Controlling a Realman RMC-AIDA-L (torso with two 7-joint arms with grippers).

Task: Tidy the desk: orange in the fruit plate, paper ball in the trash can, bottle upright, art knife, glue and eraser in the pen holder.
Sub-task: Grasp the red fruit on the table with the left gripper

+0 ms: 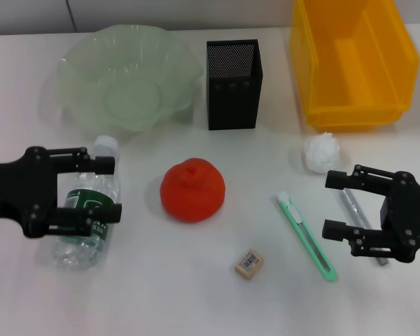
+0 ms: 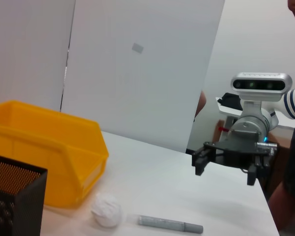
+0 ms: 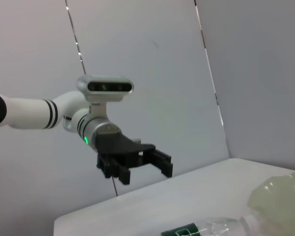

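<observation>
Left end effector [image 1: 110, 187] released, fingers high above the lying bottle [image 1: 88, 214] on tabletop [image 1: 196, 294]; right end effector [image 1: 334, 204] released above the glue [image 1: 359, 218], orange [image 1: 192, 190] between them.

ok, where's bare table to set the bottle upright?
Free: the near strip in front of the orange and eraser, and between fruit plate and left gripper. Crowded: right side, with art knife, glue, paper ball, right gripper.
</observation>
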